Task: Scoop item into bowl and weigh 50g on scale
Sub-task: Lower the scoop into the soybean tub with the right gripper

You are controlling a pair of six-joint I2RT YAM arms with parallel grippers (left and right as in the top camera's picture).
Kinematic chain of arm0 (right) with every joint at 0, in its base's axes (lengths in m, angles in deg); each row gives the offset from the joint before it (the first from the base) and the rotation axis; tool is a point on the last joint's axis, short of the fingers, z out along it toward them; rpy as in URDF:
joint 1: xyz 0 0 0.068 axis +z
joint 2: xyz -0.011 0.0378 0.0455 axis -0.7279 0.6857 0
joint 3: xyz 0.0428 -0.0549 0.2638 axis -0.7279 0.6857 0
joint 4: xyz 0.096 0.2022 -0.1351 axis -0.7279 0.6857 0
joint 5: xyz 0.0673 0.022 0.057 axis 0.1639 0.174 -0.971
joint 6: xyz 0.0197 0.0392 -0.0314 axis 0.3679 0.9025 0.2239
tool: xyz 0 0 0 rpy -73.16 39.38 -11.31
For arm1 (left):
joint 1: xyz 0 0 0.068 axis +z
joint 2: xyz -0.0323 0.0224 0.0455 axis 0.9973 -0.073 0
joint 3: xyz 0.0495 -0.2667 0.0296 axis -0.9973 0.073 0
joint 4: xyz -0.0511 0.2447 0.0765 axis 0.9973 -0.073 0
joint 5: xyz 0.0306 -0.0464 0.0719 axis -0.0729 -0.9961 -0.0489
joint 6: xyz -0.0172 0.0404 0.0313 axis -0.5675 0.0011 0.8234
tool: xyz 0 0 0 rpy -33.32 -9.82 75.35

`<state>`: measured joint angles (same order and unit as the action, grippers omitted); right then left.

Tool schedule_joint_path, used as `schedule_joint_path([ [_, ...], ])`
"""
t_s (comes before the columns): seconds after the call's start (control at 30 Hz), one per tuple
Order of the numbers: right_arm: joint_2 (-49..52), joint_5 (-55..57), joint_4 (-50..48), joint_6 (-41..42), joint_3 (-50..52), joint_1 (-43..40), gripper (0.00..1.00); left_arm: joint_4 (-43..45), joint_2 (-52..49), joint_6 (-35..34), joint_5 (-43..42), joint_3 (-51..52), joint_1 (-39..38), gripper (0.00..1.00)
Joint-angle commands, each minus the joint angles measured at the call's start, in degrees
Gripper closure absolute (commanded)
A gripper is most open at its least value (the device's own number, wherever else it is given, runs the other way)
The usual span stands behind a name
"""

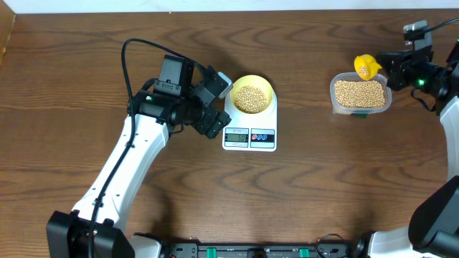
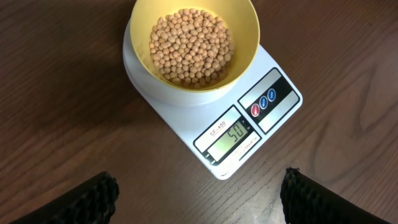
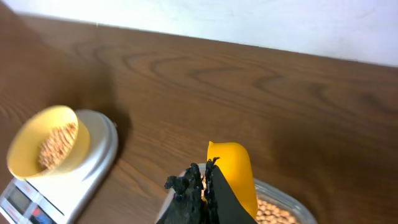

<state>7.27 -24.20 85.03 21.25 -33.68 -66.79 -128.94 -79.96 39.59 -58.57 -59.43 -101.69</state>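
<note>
Left hand: fingers spread wide and holding nothing, at the left of centre, just beside the scale's left edge.
Bowl: on the scale's platform at centre, upright, mouth up, loaded with beans.
Scale: flat on the table, its long axis running up and down the overhead frame, display end toward the lower edge. The wrist view shows 50.
Tub: upper right, well apart from the scale, full of beans.
Scoop: above the tub's upper edge with beans inside, handle to the right, open end to the left.
Right hand: clamped on the scoop's handle.
Risk, left: a nudge from the spread fingers could jolt the scale or tip the bowl.
Risk, right: another pour would likely overshoot, and a tilt could scatter beans on the table.
</note>
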Motion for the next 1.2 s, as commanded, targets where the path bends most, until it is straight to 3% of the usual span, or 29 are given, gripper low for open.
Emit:
schedule_joint_path([
  [0.0,-1.2,0.3,1.3,-11.3,0.0,0.2,0.99,0.0,0.2,0.3,-0.7,0.7,0.2,0.14],
  [0.17,-1.2,0.3,3.2,-18.8,0.0,1.1,0.99,0.0,0.2,0.3,-0.7,0.7,0.2,0.14],
  [0.57,-1.2,0.3,3.1,-17.6,0.0,2.2,0.99,0.0,0.2,0.3,-0.7,0.7,0.2,0.14],
  [0.9,-1.2,3.6,3.1,7.6,0.0,2.1,0.99,0.0,0.2,0.3,-0.7,0.7,0.2,0.14],
  [1.17,-1.2,16.4,3.1,33.3,0.0,2.1,0.98,0.0,0.2,0.3,-0.7,0.7,0.2,0.14],
])
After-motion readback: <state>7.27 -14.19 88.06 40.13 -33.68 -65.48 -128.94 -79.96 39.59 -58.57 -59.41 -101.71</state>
